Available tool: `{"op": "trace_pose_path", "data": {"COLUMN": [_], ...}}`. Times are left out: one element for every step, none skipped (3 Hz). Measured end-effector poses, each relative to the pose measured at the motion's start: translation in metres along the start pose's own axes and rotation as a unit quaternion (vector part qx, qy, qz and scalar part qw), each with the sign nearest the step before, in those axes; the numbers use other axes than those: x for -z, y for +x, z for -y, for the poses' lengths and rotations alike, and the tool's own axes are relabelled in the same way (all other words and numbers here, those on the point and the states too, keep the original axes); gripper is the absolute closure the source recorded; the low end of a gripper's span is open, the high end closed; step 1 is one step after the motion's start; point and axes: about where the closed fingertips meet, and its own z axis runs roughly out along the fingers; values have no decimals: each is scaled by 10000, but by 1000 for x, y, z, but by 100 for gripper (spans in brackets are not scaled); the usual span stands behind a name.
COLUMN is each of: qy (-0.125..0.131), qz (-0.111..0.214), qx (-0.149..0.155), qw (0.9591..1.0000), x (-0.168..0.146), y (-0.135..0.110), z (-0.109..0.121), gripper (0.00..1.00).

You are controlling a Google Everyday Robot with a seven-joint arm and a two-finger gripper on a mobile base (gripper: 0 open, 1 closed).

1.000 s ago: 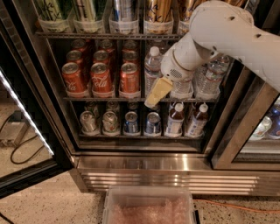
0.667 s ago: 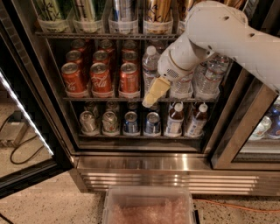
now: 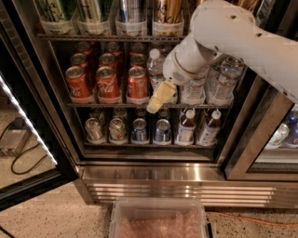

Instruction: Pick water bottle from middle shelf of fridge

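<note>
The fridge (image 3: 153,174) stands open, its black-framed glass door (image 3: 28,139) swung out to the left. The middle shelf (image 3: 104,105) holds red cola cans (image 3: 106,82) on the left and clear water bottles on the right. One water bottle (image 3: 155,67) with a white cap stands just right of the cans. My gripper (image 3: 159,97), pale yellow, hangs from the white arm (image 3: 233,35) right in front of that bottle's lower half, at the shelf's front edge. More water bottles (image 3: 224,79) are partly hidden behind the arm.
The top rack holds tall slim cans (image 3: 128,14). The bottom rack holds silver and blue cans (image 3: 139,130) and two small bottles (image 3: 186,126). A clear plastic bin (image 3: 158,223) sits on the floor in front. A second glass door (image 3: 260,135) stands at right.
The arm and gripper have shifted slightly to the left, closer in front of the leftmost water bottle. That bottle has shifted slightly left too; the cans have not moved.
</note>
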Motion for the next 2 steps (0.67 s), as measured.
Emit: {"op": "trace_pose_path", "data": {"qy": [-20,-20], "qz": [-17,-17], "qx": [2,2], "qw": [10000,10000], "x": [0,0], "y": [-2,-2], "z": [1,1], "gripper": [23,46]}}
